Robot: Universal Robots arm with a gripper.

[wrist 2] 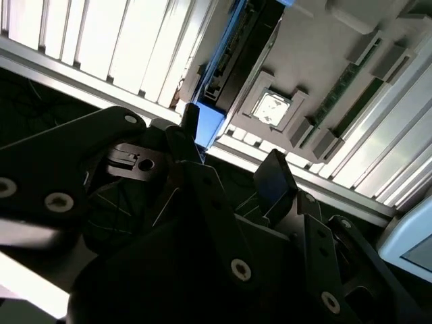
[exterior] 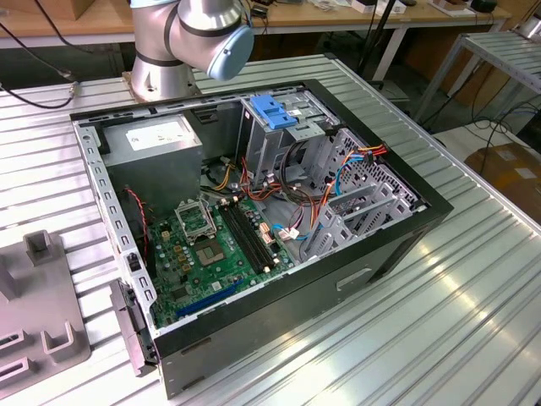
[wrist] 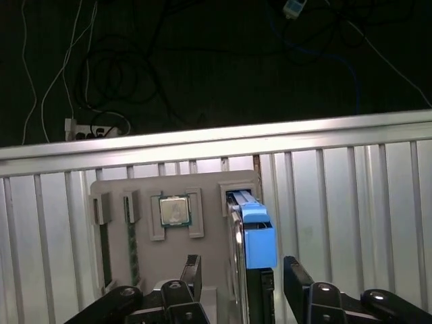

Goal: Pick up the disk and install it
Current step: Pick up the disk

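Observation:
The disk (wrist: 255, 239) stands on edge in a slot of a grey fixture plate (wrist: 209, 253). It shows a blue carrier rail on its upper edge and a dark body below. My gripper (wrist: 243, 273) is open over it. One black finger (wrist: 192, 270) is on one side of the disk and the other finger (wrist: 297, 278) on the opposite side, both apart from it. In the second wrist view the disk's blue rail end (wrist 2: 208, 127) appears between the dark fingertips (wrist 2: 277, 177) of the gripper (wrist 2: 233, 152).
The fixture plate also holds a processor chip (wrist: 175, 210) and memory sticks (wrist: 133, 250). In the exterior view an open computer case (exterior: 254, 220) lies on the slatted metal table (exterior: 439, 321), with a blue-handled drive cage (exterior: 272, 110), a power-supply box (exterior: 161, 139) and a motherboard (exterior: 211, 245).

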